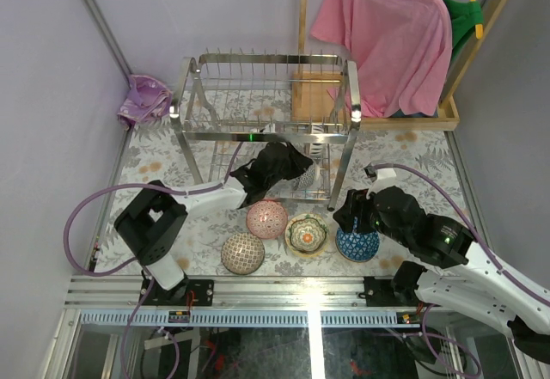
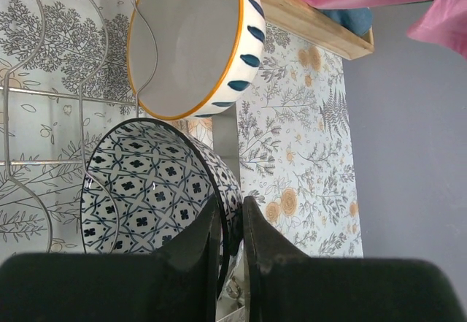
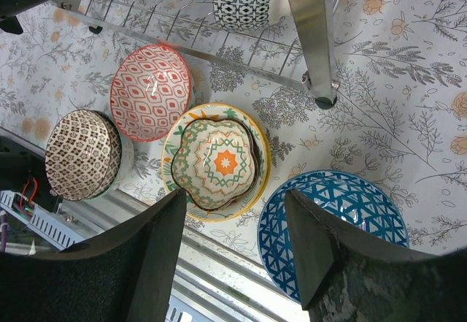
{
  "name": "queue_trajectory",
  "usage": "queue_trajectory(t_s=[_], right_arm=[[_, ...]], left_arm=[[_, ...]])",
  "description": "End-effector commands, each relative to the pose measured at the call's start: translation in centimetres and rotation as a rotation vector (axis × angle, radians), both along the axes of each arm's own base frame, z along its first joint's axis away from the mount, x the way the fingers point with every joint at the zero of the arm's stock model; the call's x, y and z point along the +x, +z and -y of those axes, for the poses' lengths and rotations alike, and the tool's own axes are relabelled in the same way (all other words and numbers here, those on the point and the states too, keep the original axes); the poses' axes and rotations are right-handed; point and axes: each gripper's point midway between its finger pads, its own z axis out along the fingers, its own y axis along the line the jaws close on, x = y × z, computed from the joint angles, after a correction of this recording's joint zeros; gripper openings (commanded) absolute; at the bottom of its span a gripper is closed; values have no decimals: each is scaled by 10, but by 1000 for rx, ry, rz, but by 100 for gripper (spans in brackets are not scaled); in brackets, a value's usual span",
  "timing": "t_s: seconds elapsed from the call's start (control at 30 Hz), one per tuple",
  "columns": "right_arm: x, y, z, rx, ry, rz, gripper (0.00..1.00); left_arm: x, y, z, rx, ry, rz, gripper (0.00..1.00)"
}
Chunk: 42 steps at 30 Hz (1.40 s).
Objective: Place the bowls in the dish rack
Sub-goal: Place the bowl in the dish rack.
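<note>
At least six bowls and one dish rack [image 1: 268, 58] share a floral-covered desk [image 1: 412, 151] worked by two robot arms. The rack stands at 12 o'clock from the arm bases and is far larger than any bowl. It has two tiers of shiny steel wire, four chrome corner posts and rows of upright prongs along its top. Two bowls stand on edge in its lower tier, toward the 3 o'clock end: a white bowl [image 2: 193, 41] with an orange rim and dark blue dashes, and just beside it a navy-and-white bowl [image 2: 146, 190] in a repeating tile pattern. The left claw [image 2: 232, 205] is pinching that patterned bowl's rim, one finger on each face. More sit clustered on the desk at 6 o'clock of the rack: a brown lattice bowl [image 1: 242, 253], a red bowl [image 1: 266, 218], a yellow-green bowl [image 1: 305, 234] and a blue bowl [image 1: 357, 245]. The yellow-green one is two nested bowls. The right claw [image 3: 233, 198] hangs spread above the yellow-green and blue bowls, gripping nothing. At 1 o'clock behind the rack a pink shirt [image 1: 387, 35] hangs in a wooden frame [image 1: 302, 9], and a purple bag [image 1: 146, 100] lies at 10 o'clock.
</note>
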Motion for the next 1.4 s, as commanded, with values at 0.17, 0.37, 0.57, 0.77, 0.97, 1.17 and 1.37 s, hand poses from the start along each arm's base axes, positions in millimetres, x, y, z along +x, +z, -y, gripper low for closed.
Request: queue_trajectory(t_s=[0.17, 0.37, 0.57, 0.77, 0.97, 1.17, 1.37], right_arm=[[-4, -5, -2, -10, 38, -15, 63], [-5, -6, 1, -21, 34, -12, 63], [-4, -6, 3, -30, 32, -6, 63], [-3, -6, 1, -30, 38, -5, 63], [-4, -4, 0, -30, 43, -4, 63], [-4, -5, 2, -38, 42, -5, 63], [-4, -7, 1, -39, 46, -9, 63]], left_arm=[[11, 111, 27, -390, -70, 231, 0], [15, 122, 28, -456, -61, 266, 0], [16, 140, 20, -469, -31, 289, 0], [13, 149, 16, -538, -26, 306, 0], [11, 133, 24, -640, -55, 261, 0], [8, 110, 28, -675, -65, 206, 0], [4, 82, 28, -644, -61, 139, 0]])
